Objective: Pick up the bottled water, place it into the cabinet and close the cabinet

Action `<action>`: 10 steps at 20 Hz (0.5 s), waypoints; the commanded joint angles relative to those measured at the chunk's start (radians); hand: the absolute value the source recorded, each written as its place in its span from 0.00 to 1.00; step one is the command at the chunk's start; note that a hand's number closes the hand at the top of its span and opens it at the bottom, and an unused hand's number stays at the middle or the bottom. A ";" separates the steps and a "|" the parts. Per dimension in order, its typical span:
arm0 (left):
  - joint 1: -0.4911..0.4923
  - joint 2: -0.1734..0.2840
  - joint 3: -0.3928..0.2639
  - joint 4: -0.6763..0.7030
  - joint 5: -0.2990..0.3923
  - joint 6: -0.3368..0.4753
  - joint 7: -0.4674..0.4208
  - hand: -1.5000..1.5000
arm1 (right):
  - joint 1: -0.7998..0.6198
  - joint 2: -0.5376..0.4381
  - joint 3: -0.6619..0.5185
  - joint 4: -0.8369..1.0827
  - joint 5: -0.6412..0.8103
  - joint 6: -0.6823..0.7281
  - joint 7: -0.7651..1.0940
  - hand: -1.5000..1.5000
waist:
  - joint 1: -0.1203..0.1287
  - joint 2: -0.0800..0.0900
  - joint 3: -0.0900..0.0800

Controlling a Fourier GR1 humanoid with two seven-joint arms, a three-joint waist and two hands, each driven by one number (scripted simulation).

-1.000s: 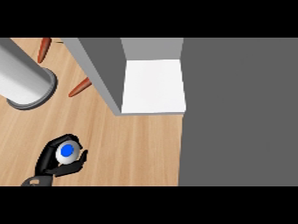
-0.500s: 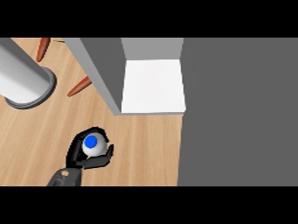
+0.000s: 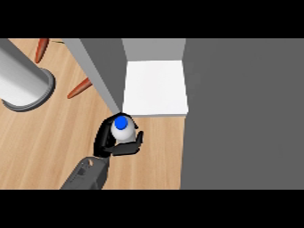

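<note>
The hand (image 3: pixel 118 143) is curled round the bottle (image 3: pixel 122 128), gripping it; which arm it belongs to cannot be determined from this view. The bottle, seen from above with its blue cap up, sits at 6 o'clock of the open cabinet (image 3: pixel 155 87), just at the front edge of its white shelf. A grey cylinder (image 3: pixel 14 79) stands on the wooden bench (image 3: pixel 42 142) at 10 o'clock of the hand. Two carrots (image 3: pixel 79 88) lie between cylinder and cabinet wall.
</note>
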 commanded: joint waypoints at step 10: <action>-0.360 -0.004 -0.112 0.054 0.178 0.290 0.269 1.00 | 0.085 -0.042 -0.093 -0.111 -0.089 0.026 -0.042 0.00 | -0.020 0.008 -0.001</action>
